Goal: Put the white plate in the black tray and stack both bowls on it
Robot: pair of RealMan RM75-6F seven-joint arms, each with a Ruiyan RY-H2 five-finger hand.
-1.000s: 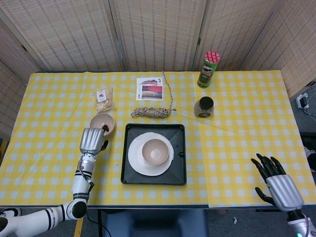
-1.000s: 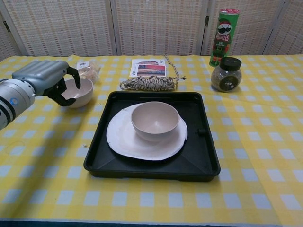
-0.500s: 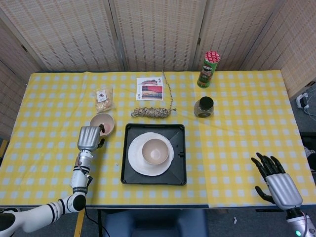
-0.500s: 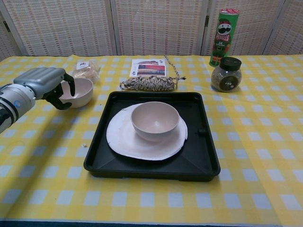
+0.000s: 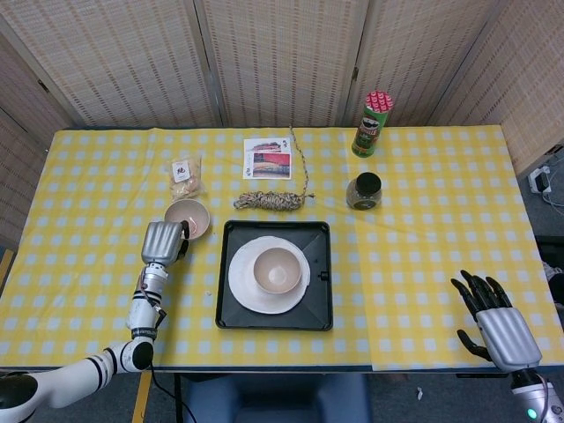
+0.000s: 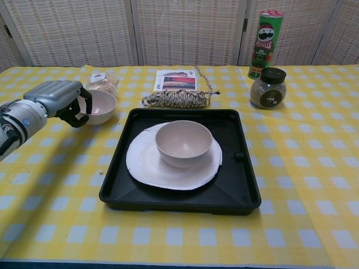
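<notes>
1. Woven screens back your counter, which wears a yellow checked cloth.
2. Your black tray already carries the white plate with one bowl on it.
3. Left of the tray, your left hand pinches the second bowl by its rim, the bowl looking tilted.
4. Lift it clear of the tray wall, level it, then lower it centred into the seated bowl.
5. Your right hand, far right of the tray, is spread and holds nothing.

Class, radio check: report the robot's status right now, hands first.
Left robot hand grips second bowl at its rim, outside black tray. Right robot hand open, idle. White plate and first bowl already in the tray. Nothing blocking.
</notes>
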